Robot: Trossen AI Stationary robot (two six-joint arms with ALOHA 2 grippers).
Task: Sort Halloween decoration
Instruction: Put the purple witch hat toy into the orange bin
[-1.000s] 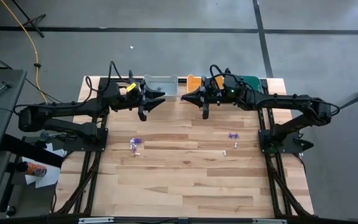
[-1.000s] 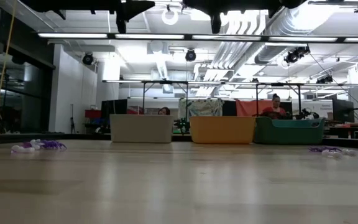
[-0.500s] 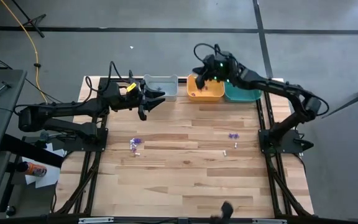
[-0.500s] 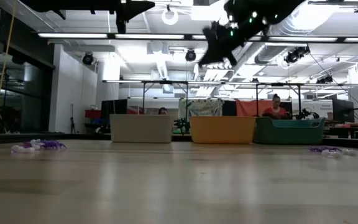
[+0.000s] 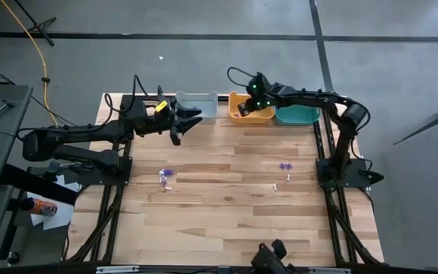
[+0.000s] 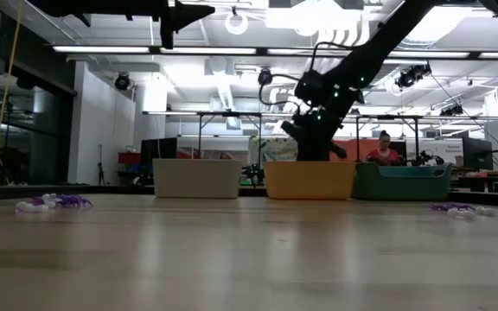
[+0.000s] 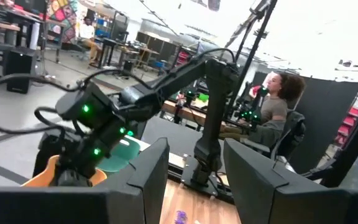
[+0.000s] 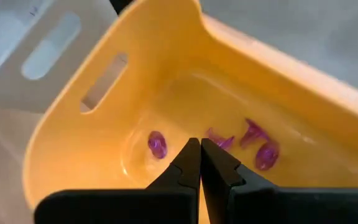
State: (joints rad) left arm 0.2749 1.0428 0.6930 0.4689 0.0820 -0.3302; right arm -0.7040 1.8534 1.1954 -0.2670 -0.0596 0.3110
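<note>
From above, your right gripper [image 5: 251, 106] hangs over the orange bin [image 5: 238, 116] at the upper centre of the frame, its jaws closed on nothing you can see. The grey bin [image 5: 197, 101] sits to its left and the teal bin [image 5: 299, 116] to its right, all three in a row along the far edge of the wooden surface [image 5: 226, 221]. Your left gripper [image 5: 181, 126] waits at upper left, just below and left of the grey bin, jaws parted and empty. Two small clusters of Halloween decoration lie loose mid-frame: one left of centre [image 5: 165, 176], one right of centre [image 5: 284, 167].

At table height, the right gripper [image 6: 312, 149] dips to the orange bin's [image 6: 309, 180] rim at centre frame, while the left gripper [image 6: 169, 34] hangs at the top left. Purple trinkets rest at the far left [image 6: 55, 202] and far right [image 6: 456, 208] of the surface. A person sits in the room behind the teal bin [image 6: 402, 182].

Your left wrist view looks between its parted fingers [image 7: 148, 174] toward the right arm over the orange bin [image 7: 48, 174], with a seated person at upper right.

Your right wrist view shows the closed jaws of the right gripper [image 8: 200, 160] pointing into the orange bin [image 8: 166, 43], where purple trinkets [image 8: 253, 143] lie on the floor of the bin.
</note>
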